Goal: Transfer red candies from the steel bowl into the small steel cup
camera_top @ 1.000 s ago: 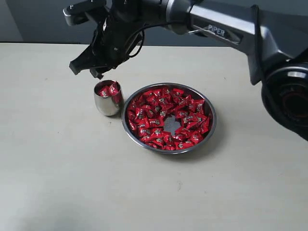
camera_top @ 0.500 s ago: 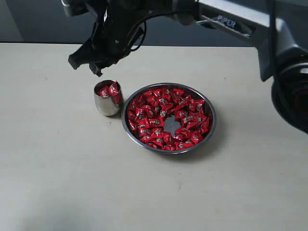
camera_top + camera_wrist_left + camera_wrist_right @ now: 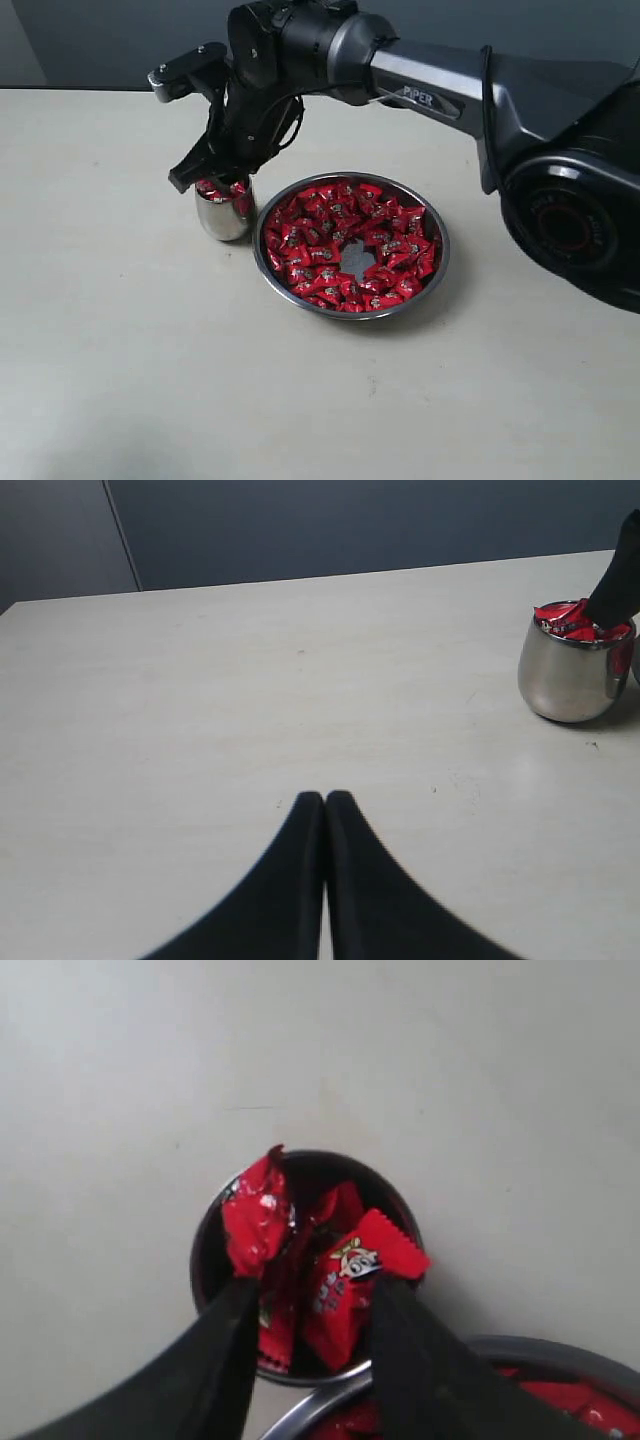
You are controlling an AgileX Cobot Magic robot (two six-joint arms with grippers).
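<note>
Pale tabletop [image 3: 120,350] meets a dark wall behind. At the left, the left claw [image 3: 324,805] hangs high over bare table, tips pressed together on nothing. The small steel cup [image 3: 222,218] brims with red candies [image 3: 350,1260]; the right claw [image 3: 315,1295] sits spread at its mouth. Just beside it, the steel bowl [image 3: 446,250] holds many more.

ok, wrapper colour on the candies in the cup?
The red candies have shiny red wrappers with a small dark-and-white mark. Best seen in the right wrist view.
</note>
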